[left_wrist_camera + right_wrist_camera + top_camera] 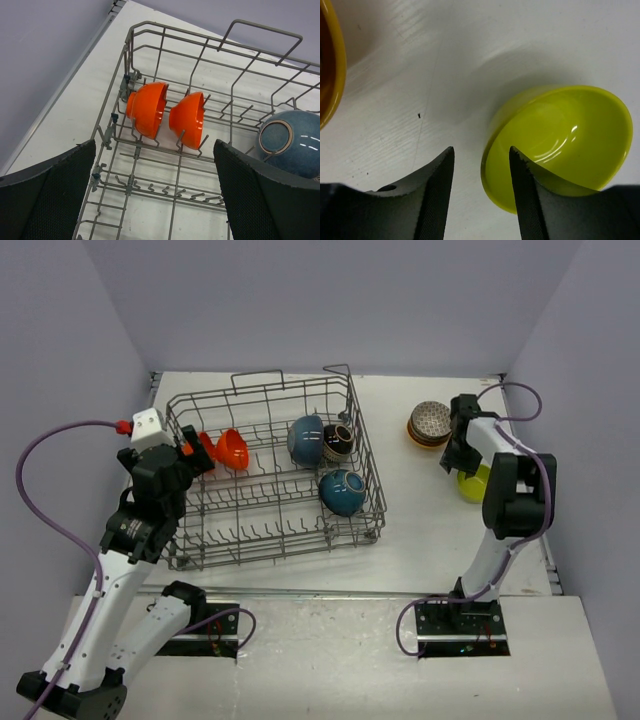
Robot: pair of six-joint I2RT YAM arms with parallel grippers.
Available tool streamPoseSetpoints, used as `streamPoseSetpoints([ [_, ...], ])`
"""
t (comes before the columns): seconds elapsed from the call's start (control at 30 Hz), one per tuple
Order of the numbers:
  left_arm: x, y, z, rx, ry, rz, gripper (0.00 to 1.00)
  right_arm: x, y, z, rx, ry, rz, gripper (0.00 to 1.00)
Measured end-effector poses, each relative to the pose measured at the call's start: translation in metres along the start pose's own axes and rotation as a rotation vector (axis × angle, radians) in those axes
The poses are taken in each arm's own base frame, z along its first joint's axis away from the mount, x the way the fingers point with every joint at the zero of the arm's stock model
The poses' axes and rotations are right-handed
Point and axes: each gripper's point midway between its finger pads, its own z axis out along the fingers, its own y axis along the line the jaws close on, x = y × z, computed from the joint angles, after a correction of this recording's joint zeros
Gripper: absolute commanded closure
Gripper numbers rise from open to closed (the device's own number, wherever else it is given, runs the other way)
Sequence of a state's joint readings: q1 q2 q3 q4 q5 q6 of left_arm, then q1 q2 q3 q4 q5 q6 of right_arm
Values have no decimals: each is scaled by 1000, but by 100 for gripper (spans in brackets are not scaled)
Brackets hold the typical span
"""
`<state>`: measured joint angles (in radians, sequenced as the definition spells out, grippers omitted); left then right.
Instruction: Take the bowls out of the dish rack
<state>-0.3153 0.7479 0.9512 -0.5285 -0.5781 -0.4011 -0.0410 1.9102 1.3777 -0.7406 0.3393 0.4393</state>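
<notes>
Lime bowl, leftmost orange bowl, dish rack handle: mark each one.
lime bowl (560, 142): right wrist view, on its glossy inner wall.
leftmost orange bowl (145, 110): left wrist view, on its outer wall.
dish rack handle (265, 28): left wrist view, on the top bar.

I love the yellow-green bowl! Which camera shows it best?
The right wrist view: the yellow-green bowl is big and close on the white table, with one finger across its rim. The top view shows only a sliver beside the right arm. The left wrist view misses it.
</notes>
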Motion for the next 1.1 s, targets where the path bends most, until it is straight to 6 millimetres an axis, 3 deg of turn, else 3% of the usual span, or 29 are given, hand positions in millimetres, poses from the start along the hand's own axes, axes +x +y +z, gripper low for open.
streamPoseSetpoints([
  [0.13,1,1,0,-4,5,4,0,1,-3,-20,-37,-28,16,44],
  [0.23,4,0,2,-8,15,7,0,-17,-4,-67,-120,-135,50,40],
  [0.3,6,0,4,-13,28,13,0,-30,2,-116,-213,-259,66,36],
  [0.37,7,-1,6,-18,41,19,0,-36,19,-179,-365,-401,54,35],
  [0.5,4,-6,8,-17,56,11,0,-18,68,-318,-860,-606,-4,34],
  [0.57,4,-11,11,-11,74,17,0,-3,76,-360,-1045,-644,-25,34],
  [0.63,4,-17,16,-9,109,35,0,13,87,-389,-1197,-640,-57,34],
  [0.73,5,-34,35,-16,176,73,0,35,110,-406,-1336,-584,-127,33],
  [0.83,23,-46,62,-59,270,148,0,59,129,-384,-1363,-477,-174,33],
  [0.97,46,-50,89,-161,379,270,2,76,131,-358,-1341,-409,-183,33],
  [1.1,67,-55,116,-265,460,398,15,86,127,-347,-1330,-394,-188,33],
])
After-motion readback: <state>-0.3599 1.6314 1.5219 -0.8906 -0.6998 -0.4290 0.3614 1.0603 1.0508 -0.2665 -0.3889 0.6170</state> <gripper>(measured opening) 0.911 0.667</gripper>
